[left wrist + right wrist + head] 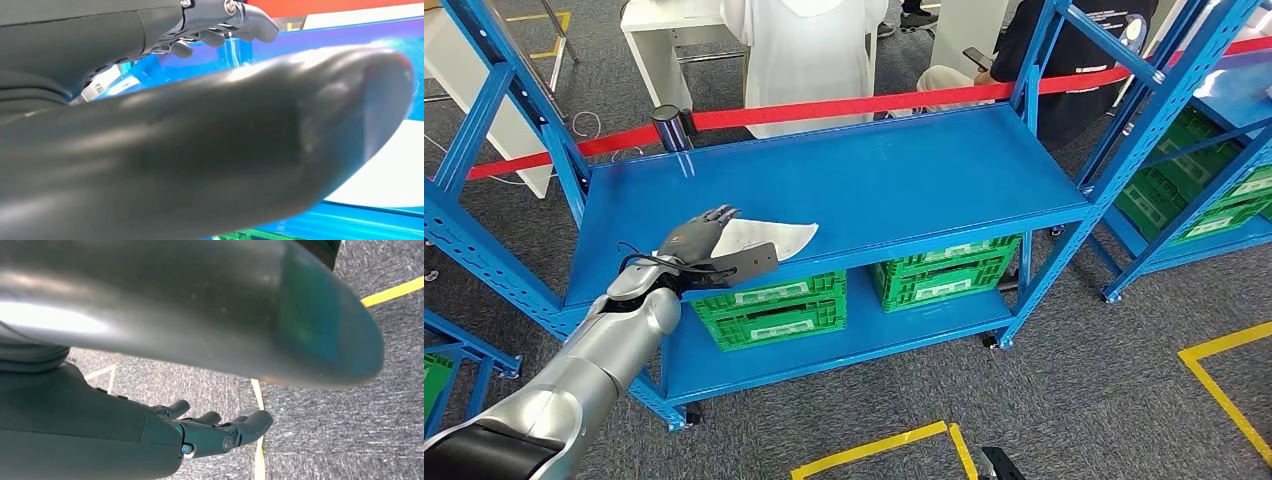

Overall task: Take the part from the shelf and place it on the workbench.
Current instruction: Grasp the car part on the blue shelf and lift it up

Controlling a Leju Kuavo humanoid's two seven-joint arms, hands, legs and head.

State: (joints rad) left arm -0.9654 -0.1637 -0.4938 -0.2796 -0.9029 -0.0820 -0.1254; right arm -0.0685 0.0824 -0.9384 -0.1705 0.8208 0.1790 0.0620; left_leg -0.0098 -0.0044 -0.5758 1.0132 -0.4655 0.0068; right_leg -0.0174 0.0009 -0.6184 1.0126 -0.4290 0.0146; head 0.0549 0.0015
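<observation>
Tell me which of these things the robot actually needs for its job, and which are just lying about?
Needed for the job:
white part, lying at the front edge of the shelf
blue shelf under it
left hand, reaching over the part's near end

Just lying about:
green crates on the lower level
red barrier tape behind the shelf
yellow floor tape

We face a blue shelf standing on grey carpet. On its top deck, near the front edge toward our left, lies a white part, flat on the blue surface. On the lower deck sit two stacks of green crates side by side, just apart, one under the part and the other to its right. Yellow tape lines run across the carpet in front of the shelf.
</observation>
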